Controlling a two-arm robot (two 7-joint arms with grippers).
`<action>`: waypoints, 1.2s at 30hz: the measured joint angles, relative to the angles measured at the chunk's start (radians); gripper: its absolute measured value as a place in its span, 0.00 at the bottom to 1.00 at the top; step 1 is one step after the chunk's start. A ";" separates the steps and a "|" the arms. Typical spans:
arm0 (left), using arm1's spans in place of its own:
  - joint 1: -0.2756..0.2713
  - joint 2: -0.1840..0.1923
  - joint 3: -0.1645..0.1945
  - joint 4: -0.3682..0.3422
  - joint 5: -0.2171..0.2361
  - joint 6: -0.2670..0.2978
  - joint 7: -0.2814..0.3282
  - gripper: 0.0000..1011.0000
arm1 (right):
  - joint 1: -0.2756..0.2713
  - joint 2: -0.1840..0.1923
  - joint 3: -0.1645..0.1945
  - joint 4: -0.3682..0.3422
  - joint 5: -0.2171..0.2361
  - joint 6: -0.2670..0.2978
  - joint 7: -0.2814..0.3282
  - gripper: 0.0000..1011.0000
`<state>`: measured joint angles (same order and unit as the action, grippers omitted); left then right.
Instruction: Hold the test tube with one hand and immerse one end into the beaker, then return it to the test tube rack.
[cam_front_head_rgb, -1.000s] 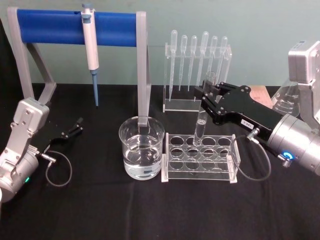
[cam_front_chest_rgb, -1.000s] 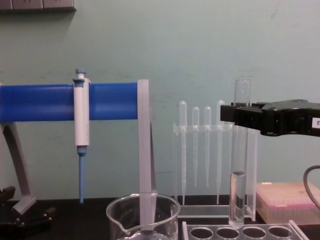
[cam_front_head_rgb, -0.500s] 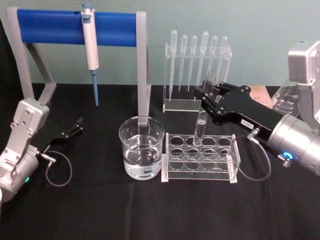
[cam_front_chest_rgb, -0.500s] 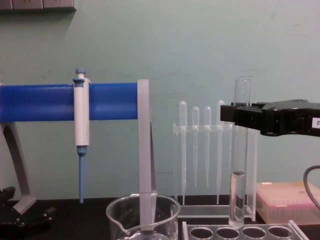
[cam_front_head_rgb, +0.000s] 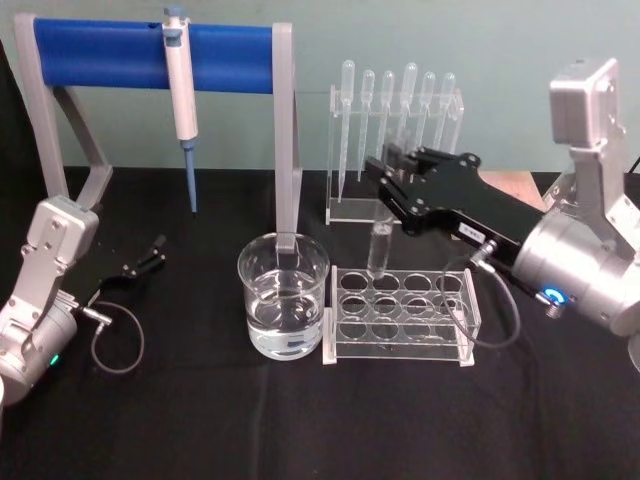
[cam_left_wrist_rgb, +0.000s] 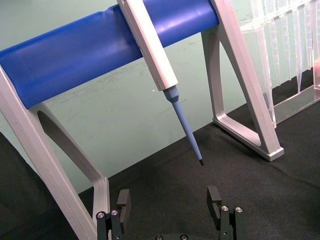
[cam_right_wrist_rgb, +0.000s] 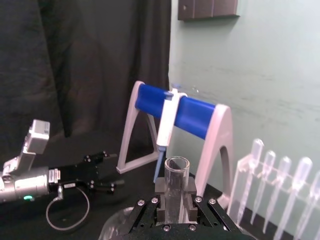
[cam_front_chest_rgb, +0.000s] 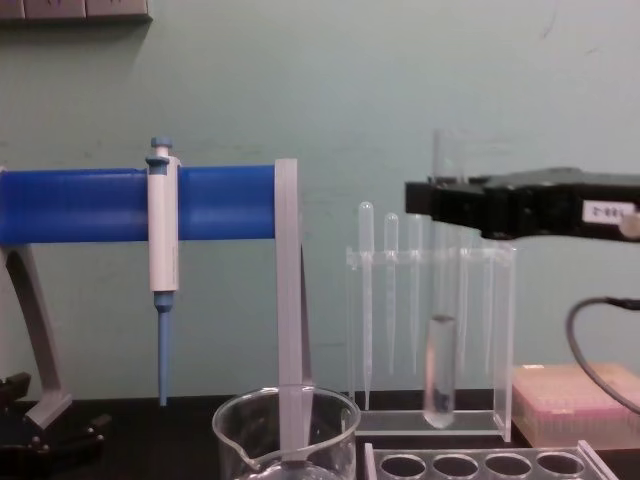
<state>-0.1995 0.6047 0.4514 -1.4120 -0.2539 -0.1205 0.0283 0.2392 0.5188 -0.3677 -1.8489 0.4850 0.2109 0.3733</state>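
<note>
My right gripper (cam_front_head_rgb: 386, 172) is shut on the upper part of the test tube (cam_front_head_rgb: 379, 250), which hangs upright with its rounded bottom above the rack's back-left holes. In the chest view the test tube (cam_front_chest_rgb: 439, 370) is clear of the rack, with the right gripper (cam_front_chest_rgb: 432, 200) clamped near its rim. The right wrist view shows the tube's open rim (cam_right_wrist_rgb: 176, 165) between the black fingers. The beaker (cam_front_head_rgb: 283, 296), partly filled with clear liquid, stands just left of the rack. My left gripper (cam_front_head_rgb: 150, 254) rests open at the far left, also seen open in the left wrist view (cam_left_wrist_rgb: 169, 201).
A clear rack with round holes (cam_front_head_rgb: 400, 308) stands right of the beaker. Behind it is a stand of plastic pipettes (cam_front_head_rgb: 395, 125). A white-and-blue pipettor (cam_front_head_rgb: 181, 90) hangs on the blue-barred frame (cam_front_head_rgb: 100, 55), whose grey leg (cam_front_head_rgb: 287, 150) stands behind the beaker. A pink box (cam_front_chest_rgb: 575, 400) sits far right.
The right gripper has lifted the test tube higher above the rack and carried it left, toward the beaker. The left arm has not moved.
</note>
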 joint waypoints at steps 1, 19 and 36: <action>0.000 0.000 0.000 0.000 0.000 0.000 0.000 0.99 | 0.013 -0.005 -0.009 -0.002 -0.005 0.006 -0.002 0.22; 0.000 0.000 0.000 0.000 0.000 0.000 0.000 0.99 | 0.177 -0.119 -0.125 0.110 -0.027 0.012 0.027 0.22; 0.000 0.000 0.000 0.000 0.000 0.000 0.000 0.99 | 0.202 -0.184 -0.191 0.286 -0.076 -0.096 0.065 0.22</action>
<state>-0.1995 0.6047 0.4514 -1.4120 -0.2539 -0.1206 0.0283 0.4410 0.3344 -0.5588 -1.5624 0.4086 0.1150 0.4386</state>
